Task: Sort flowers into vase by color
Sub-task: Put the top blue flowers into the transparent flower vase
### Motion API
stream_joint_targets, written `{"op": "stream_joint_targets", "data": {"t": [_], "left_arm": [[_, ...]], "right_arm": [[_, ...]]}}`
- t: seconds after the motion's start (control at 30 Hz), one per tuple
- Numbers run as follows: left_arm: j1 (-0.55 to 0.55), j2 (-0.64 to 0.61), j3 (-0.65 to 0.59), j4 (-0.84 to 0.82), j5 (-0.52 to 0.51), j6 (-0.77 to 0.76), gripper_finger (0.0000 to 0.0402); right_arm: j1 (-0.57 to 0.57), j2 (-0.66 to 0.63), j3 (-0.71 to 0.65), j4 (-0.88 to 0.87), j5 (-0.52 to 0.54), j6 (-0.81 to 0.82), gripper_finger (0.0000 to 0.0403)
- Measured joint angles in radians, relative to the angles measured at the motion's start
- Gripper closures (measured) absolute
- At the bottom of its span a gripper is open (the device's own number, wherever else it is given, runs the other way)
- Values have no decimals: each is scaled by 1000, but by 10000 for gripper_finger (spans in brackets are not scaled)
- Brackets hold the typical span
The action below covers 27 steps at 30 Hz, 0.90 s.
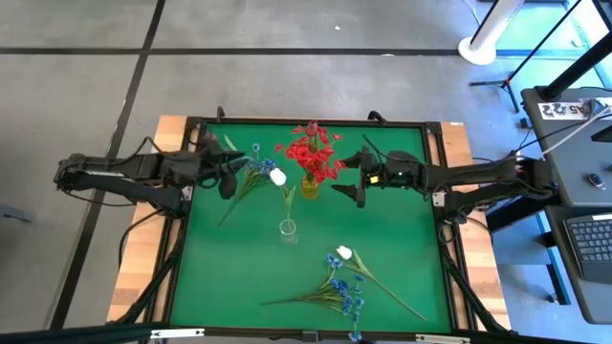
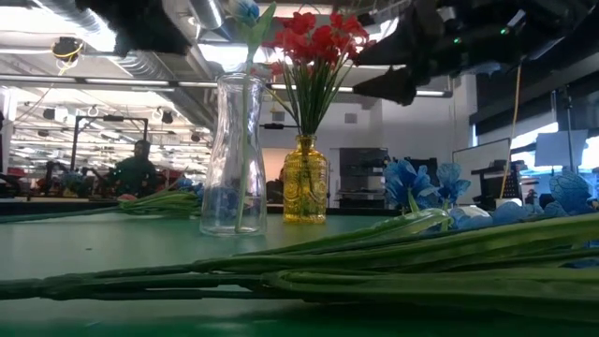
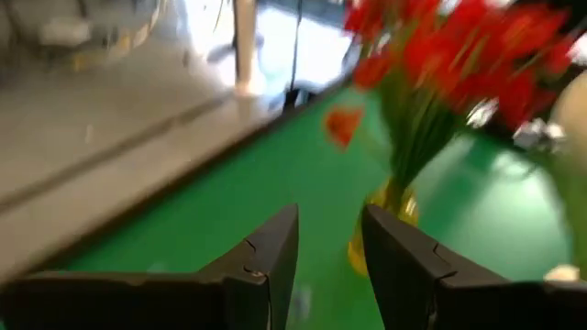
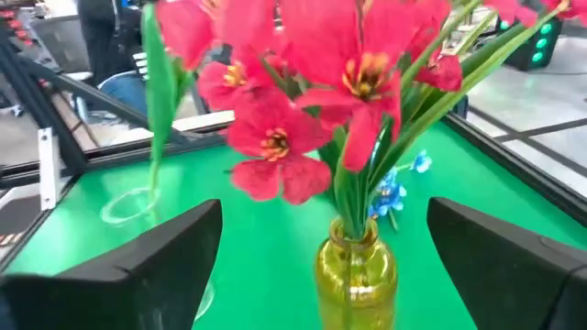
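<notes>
Our right hand (image 1: 356, 182) stands spread at three o'clock of the yellow vase (image 1: 309, 186), red flowers (image 1: 311, 153) delivered. Left hand (image 1: 232, 177) hangs empty by a blue flower (image 1: 256, 170); next we lower it into the clear vase (image 1: 288, 230).

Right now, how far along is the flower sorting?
Done: red flowers stand in the yellow glass vase; the right gripper beside it is open. In hand: nothing visibly; the left gripper hangs by a blue-flowered stem. Left: loose blue and white flowers on the green table.
</notes>
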<state>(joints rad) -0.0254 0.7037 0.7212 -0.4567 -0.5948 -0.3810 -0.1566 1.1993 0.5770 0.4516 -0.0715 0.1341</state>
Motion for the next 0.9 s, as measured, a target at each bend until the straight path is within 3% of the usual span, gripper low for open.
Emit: {"op": "stream_joint_targets", "data": {"t": [0.2, 0.33, 0.57, 0.8, 0.9], "left_arm": [[0, 50, 0, -322, 22, -328, 284], [0, 127, 0, -446, 46, -456, 284], [1, 320, 0, -454, 99, -454, 269], [66, 507, 0, -452, 251, -441, 197], [109, 558, 0, -456, 270, -400, 172]], "right_arm": [[0, -114, 0, -128, -1, 0, 32], [0, -140, 0, -170, 8, 0, 33], [0, -140, 0, -231, 9, -1, 33], [0, -140, 0, -247, 7, -1, 33], [0, -140, 0, -247, 6, -3, 33]]}}
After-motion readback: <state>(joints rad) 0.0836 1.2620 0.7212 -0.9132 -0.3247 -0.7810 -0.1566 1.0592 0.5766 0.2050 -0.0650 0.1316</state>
